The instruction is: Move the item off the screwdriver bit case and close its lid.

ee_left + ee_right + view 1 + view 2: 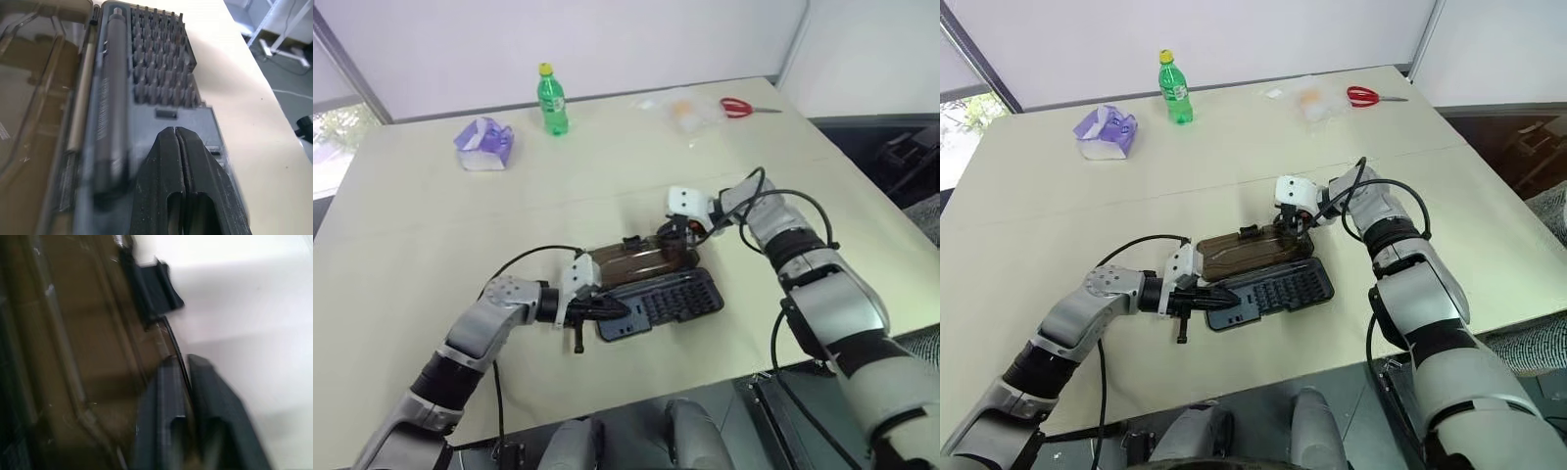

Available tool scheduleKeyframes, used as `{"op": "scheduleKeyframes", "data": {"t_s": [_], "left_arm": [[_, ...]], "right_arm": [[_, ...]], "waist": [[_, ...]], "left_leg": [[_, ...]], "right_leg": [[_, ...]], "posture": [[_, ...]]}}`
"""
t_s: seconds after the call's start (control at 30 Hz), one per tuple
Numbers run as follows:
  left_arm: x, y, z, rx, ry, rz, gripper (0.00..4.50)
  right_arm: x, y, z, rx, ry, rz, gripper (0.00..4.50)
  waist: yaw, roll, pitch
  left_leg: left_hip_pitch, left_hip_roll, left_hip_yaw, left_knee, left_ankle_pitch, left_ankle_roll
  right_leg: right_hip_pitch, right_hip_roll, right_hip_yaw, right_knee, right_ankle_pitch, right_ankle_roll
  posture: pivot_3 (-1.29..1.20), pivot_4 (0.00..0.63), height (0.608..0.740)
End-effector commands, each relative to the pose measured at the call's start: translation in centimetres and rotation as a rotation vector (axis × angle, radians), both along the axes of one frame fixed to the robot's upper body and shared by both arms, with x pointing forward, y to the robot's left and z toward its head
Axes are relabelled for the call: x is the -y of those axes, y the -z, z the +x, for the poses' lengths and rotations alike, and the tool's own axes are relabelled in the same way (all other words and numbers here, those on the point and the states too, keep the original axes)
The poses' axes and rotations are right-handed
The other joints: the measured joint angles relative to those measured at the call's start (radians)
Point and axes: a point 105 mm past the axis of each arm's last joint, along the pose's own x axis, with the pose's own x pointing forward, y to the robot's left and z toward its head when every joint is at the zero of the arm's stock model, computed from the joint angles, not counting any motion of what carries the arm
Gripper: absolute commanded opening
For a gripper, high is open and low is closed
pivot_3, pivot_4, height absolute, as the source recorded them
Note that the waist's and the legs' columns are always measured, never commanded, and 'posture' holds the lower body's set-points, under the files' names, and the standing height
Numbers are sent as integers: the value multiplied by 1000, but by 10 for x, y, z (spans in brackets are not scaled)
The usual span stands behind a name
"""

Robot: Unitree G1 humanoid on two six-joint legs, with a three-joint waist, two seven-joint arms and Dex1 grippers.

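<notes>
We see the case [661, 299] lying open on the table [431, 225]. The little black item [631, 242] sits on the lid's [641, 262] far edge, at nine o'clock from our right gripper [677, 233], whose fingers pinch that edge. Our left gripper [607, 307], fingers pressed together, rests on the tray's left end.

Lab-like test room: bare pale table [431, 225] against white partition walls [607, 39].

Wide bare stretch of cream tabletop [431, 235] to the left, and a clear strip along the near edge. Centre crowded: open dark grey bit case [661, 302] w/ brown translucent lid [641, 262] laid flat, tiny black clip [631, 242] on lid's far edge. Far edge: green plastic bottle [552, 101], purple-white tissue pack [484, 144], red-handled scissors [744, 107], all well apart.
</notes>
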Motion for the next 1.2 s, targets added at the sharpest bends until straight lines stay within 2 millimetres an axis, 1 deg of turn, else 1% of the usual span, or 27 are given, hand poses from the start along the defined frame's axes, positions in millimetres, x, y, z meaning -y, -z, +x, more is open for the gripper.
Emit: {"op": "scheduleKeyframes", "data": {"t_s": [0.03, 0.13, 0.43, 0.47, 0.53, 0.57, 0.63, 0.87, 1.03, 1.13, 1.2], "left_arm": [[-2, 1, 2, 9, -15, 7, 0], [-2, 0, 4, 14, -23, 5, 0], [-4, 0, 3, 22, -45, 5, 0], [-4, 0, 3, 22, -47, 4, 0], [-4, 0, 1, 23, -50, 2, 0], [-4, 0, 1, 23, -52, 2, 0], [-4, 0, 0, 24, -57, 1, 0], [-6, -1, 0, 26, -71, -1, 0], [-5, -2, 0, 31, -82, -8, 0], [-4, -2, -1, 32, -88, -10, 0], [-5, -3, 0, 36, -97, -11, 0]], "right_arm": [[6, 10, -1, -22, 10, -54, 41], [4, 13, -4, -32, -18, -71, 41], [-5, 18, -5, -45, -43, -98, 41], [-6, 18, -4, -42, -35, -100, 617], [-6, 19, -2, -31, -18, -103, 1386], [-6, 19, -1, -23, -10, -106, 1962], [-7, 20, 0, -20, -5, -109, 2956], [-7, 25, 1, -14, 0, -143, 2956], [-3, 33, -1, -34, 17, -166, 2956], [1, 38, -1, -49, 34, -180, 2125], [2, 40, -2, -55, 37, -189, 1126]], "waist": [[1, 0, 0], [1, 0, 0], [0, 0, 0], [0, 0, 0], [0, 0, 0], [0, 0, 0], [1, 0, 0], [0, 1, 0], [0, 1, -1], [0, 1, -1], [0, 1, -2]], "left_leg": [[1, 0, 0, 0, 0, 0], [5, 0, 1, -1, 0, 0], [6, 0, 0, -2, 0, 0], [7, 0, 0, -2, 0, 0], [6, 0, 0, -3, 0, 0], [6, 0, 0, -3, 0, 0], [7, 0, 0, -3, 0, 0], [7, 0, 0, -3, 0, 0], [7, 0, 0, -3, 0, 0], [8, 0, 0, -3, 0, 0], [9, 0, 0, -3, 0, 0]], "right_leg": [[0, 0, 0, 1, 0, 0], [4, 0, 1, 1, 0, 0], [4, 0, 1, 1, 0, 0], [4, 0, 1, 1, 0, 0], [4, 0, 1, 1, 0, 0], [4, 0, 1, 1, 0, 0], [4, 0, 1, 1, 0, 0], [4, 0, 1, 1, 0, 0], [5, 0, 1, 1, 0, 0], [6, 0, 1, 1, 0, 0], [6, 0, 1, 1, 0, 0]], "posture": [[0, 150, 740], [0, 150, 740], [0, 150, 740], [0, 150, 740], [0, 150, 740], [0, 150, 740], [0, 150, 740], [0, 150, 740], [0, 150, 740], [0, 150, 740], [0, 150, 740]]}}
